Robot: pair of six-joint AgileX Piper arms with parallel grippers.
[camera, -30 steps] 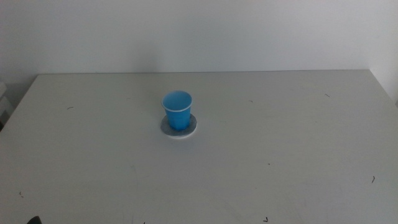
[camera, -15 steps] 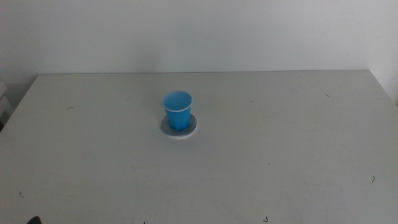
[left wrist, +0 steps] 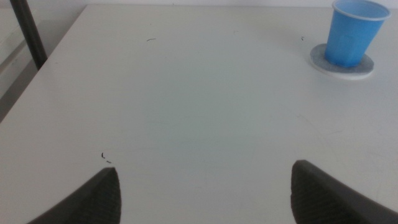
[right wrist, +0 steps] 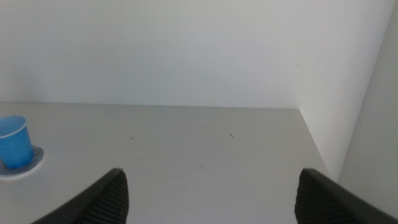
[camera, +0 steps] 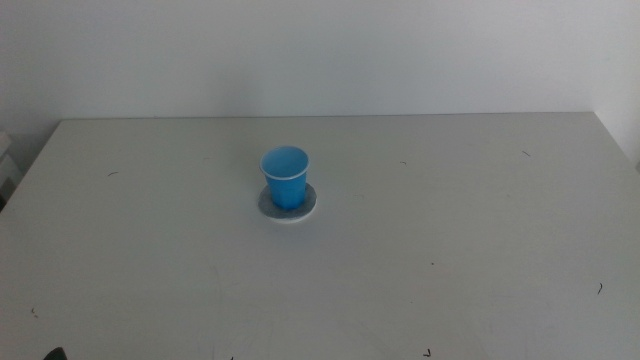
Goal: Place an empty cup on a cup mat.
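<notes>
The blue cup [camera: 286, 177] stands upright on the round grey cup mat [camera: 309, 204] near the middle of the table, and looks empty. The cup [left wrist: 352, 32] and mat [left wrist: 359, 68] also show in the left wrist view, and the cup [right wrist: 15, 142] and mat [right wrist: 34, 162] in the right wrist view. My left gripper [left wrist: 205, 186] is open and empty, low over the near left part of the table, far from the cup. My right gripper [right wrist: 208, 193] is open and empty, back at the table's right side. Neither touches the cup.
The white table [camera: 450, 240] bears only small dark specks. A white wall stands behind it. A dark post [left wrist: 28, 31] stands beyond the table's left edge in the left wrist view. A tiny dark shape [camera: 52, 354] shows at the middle view's bottom left edge.
</notes>
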